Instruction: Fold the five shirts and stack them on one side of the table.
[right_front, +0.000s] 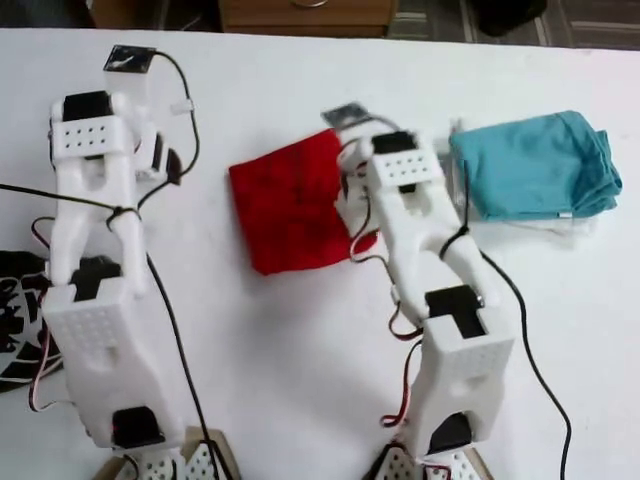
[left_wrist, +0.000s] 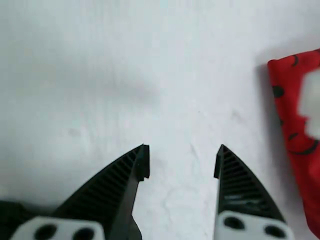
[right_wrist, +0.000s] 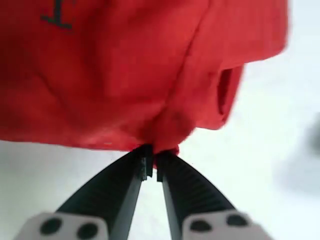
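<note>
The right pincer (right_wrist: 151, 162) is pinching an edge of the folded red cloth shirt (right_wrist: 125, 75). The left pincer (left_wrist: 181, 162) is hovering spread above the white counter (left_wrist: 125, 75)

The red shirt (right_front: 290, 205) is soft matt cloth, creased and bunched where the right claw (right_wrist: 152, 156) pinches it. The teal shirt (right_front: 535, 165) is dull cloth too, lying in soft folds. The left claw (left_wrist: 182, 152) and the right one have black plastic fingers with ribbed faces, set on matt white plastic arm shells (right_front: 95, 250). The counter (right_front: 300, 350) is smooth, white and matt. The cabinet (right_front: 305, 12) beyond it looks like brown wood
</note>
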